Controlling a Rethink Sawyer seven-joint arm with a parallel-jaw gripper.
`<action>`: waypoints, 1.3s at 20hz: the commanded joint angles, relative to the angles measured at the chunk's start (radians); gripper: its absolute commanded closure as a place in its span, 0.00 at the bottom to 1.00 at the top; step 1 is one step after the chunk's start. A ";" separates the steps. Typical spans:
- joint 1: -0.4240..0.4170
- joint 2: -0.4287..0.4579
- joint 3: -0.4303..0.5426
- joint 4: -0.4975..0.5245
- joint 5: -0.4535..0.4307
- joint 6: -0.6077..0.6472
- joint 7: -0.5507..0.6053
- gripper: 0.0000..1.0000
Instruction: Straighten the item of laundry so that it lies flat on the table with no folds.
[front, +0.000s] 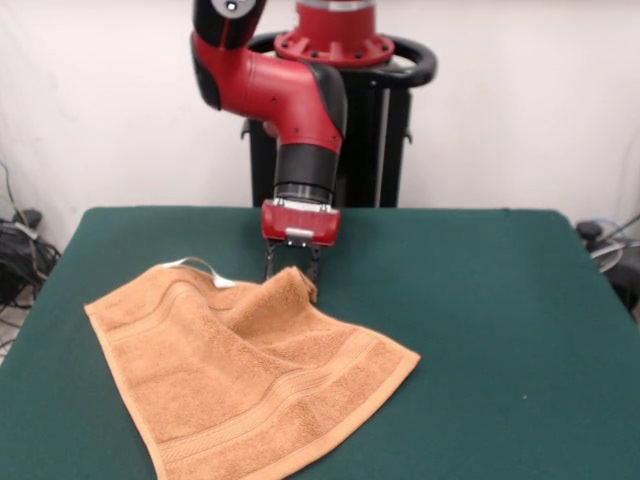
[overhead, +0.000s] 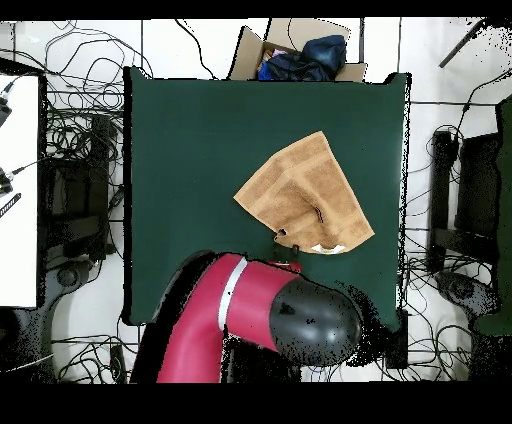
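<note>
The orange-tan towel (front: 250, 385) lies on the near left part of the green table (front: 500, 300). It is mostly spread out, with one far corner folded over and humped up. Its white loop tag (front: 200, 265) sticks out at the far edge. My gripper (front: 292, 270) points down at a slant over the humped corner. Its two fingers stand apart, with green table showing between them and the towel's raised tip at the finger on the right in the front view. In the overhead view the towel (overhead: 305, 195) lies right of the table's (overhead: 200, 150) centre, and the arm (overhead: 260, 315) hides part of the gripper.
The black pedestal (front: 380, 150) stands behind the table's far edge. A cardboard box with dark blue cloth (overhead: 300, 55) sits beyond the table's opposite edge. Cables and racks surround the table on the floor.
</note>
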 joint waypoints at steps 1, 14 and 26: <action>0.052 0.113 0.067 -0.252 0.049 0.187 0.023 1.00; 0.072 0.103 0.049 -0.258 0.027 0.278 0.033 1.00; 0.016 -0.096 0.095 -0.219 -0.258 0.829 0.020 1.00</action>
